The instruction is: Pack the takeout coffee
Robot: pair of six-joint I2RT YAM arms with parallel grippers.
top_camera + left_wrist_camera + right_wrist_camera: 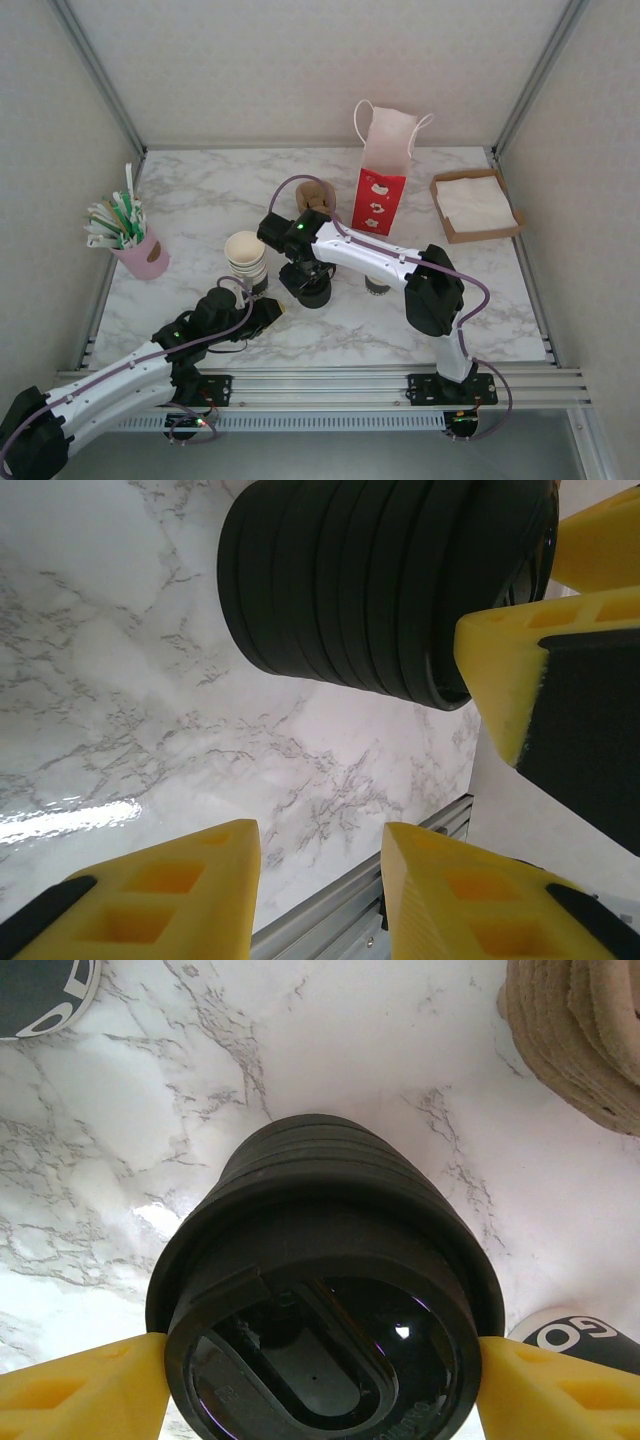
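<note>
Gripping lid stack (320, 1250) at top lid: right gripper (320, 1375), yellow fingers (80, 1390) pressed to rim on both sides. Stack stands on marble table (200, 200). Left gripper (320, 880) sits low near stack, on its left side, jaws apart, nothing between. Coffee (378, 285) upright on table just right of lid stack, partly hidden behind right arm, apart from both grippers. Cup stack (246, 255) left of lids. Red bag (380, 200) upright behind.
</note>
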